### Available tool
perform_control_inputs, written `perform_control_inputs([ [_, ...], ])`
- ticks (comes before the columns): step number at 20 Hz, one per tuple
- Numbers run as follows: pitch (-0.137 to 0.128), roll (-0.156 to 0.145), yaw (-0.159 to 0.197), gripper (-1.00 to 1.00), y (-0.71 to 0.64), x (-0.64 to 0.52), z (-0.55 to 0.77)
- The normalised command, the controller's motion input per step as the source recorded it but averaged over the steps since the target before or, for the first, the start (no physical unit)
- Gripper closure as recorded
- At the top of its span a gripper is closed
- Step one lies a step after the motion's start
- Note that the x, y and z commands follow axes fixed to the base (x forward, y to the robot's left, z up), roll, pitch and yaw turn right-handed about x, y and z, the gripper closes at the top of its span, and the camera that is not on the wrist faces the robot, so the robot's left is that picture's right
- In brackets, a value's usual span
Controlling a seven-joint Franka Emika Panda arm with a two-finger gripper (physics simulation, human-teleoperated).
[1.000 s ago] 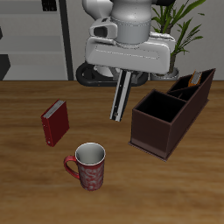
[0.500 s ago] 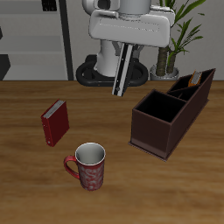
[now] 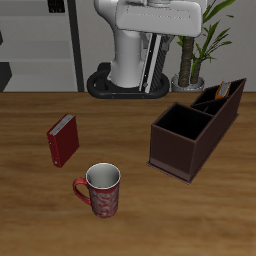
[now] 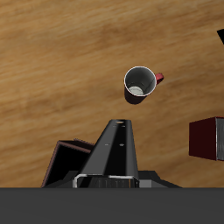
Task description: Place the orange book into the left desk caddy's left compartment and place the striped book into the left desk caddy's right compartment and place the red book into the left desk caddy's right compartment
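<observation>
Hanging below the white robot arm at upper centre of the exterior view, the two-finger gripper (image 3: 158,36) is closed on the upper end of the thin grey striped book (image 3: 152,66). The book dangles almost upright, clear of the wooden table (image 3: 30,215) and behind the long dark brown left desk caddy (image 3: 192,142).

- **Exterior view only:** the caddy's full length shows at centre right. Its wide, low near compartment (image 3: 182,122) is black inside, with no book visible in it. In the taller, slanted far compartment (image 3: 218,98), a sliver of the small orange book (image 3: 222,90) shows, mostly hidden by the walls. A green potted plant (image 3: 207,30) stands behind.
- **Both views:** the small dark red book (image 3: 62,140) (image 4: 208,138) stands at centre left of the exterior frame, well apart from the caddy. The red patterned mug (image 3: 101,190) (image 4: 140,83) sits nearer the table's front edge.
- **Wrist view:** the striped book (image 4: 117,150) appears foreshortened as a dark wedge, and only one corner of the caddy (image 4: 63,163) shows. The red book is cut off by the frame edge.

The fingertips themselves are hard to make out — the grip is read from the suspended book.
</observation>
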Motion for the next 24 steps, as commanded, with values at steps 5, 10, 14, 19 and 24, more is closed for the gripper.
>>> perform_control_inputs([
  [5, -0.041, -0.012, -0.076, 1.0, 0.21, -0.32, 0.13],
  [10, 0.014, -0.027, -0.068, 1.0, 0.19, -0.07, -0.1],
  [14, 0.024, -0.015, -0.088, 1.0, 0.31, -0.16, -0.19],
  [19, 0.025, -0.015, -0.099, 1.0, 0.17, -0.07, -0.06],
  [24, 0.005, 0.037, -0.049, 1.0, 0.24, -0.06, -0.05],
])
